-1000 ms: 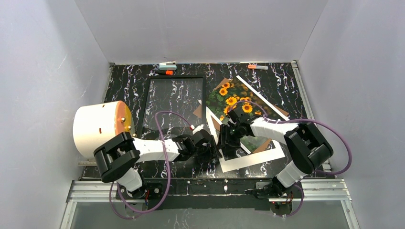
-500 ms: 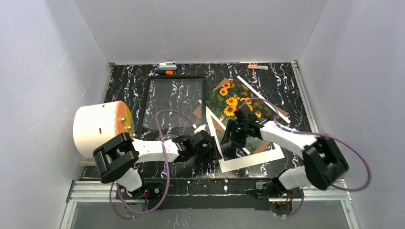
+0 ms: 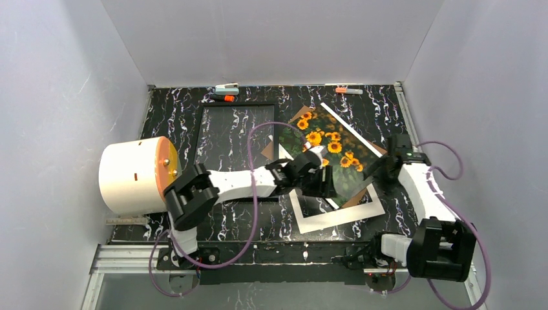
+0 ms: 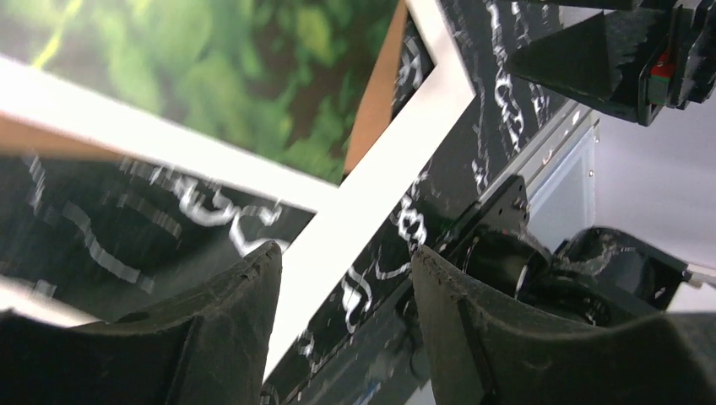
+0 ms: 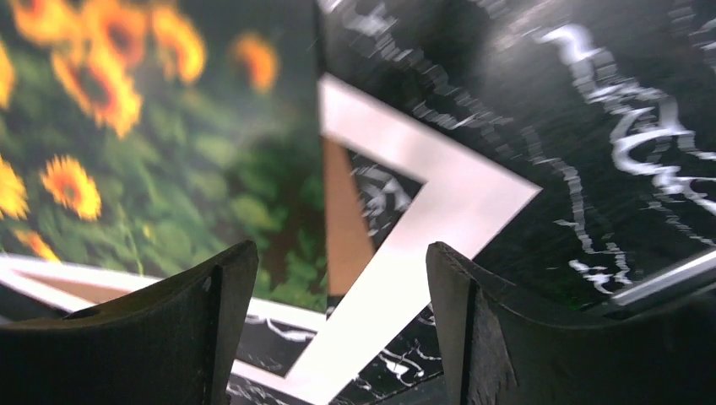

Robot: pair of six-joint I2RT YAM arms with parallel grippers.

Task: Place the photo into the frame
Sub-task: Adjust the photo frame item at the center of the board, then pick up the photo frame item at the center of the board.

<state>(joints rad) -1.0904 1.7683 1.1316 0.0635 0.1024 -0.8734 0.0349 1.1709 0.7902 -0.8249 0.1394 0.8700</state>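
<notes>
With my left gripper (image 4: pixel 342 251) and right gripper (image 5: pixel 339 249) both open and empty, I should pinch the photo (image 3: pixel 323 137) alone, not the board (image 5: pixel 342 226), then carry it to the frame (image 3: pixel 239 104) at nine o'clock.

Top cam overhead; wrist cams close, both w/ photo (image 5: pixel 127 169) corner.

Your left arm (image 3: pixel 232 181) reaches right to mid-scene, left pincer (image 4: pixel 342 253) parted, empty; your right pincer (image 5: pixel 338 249) gapes wide, empty, farther right.
</notes>
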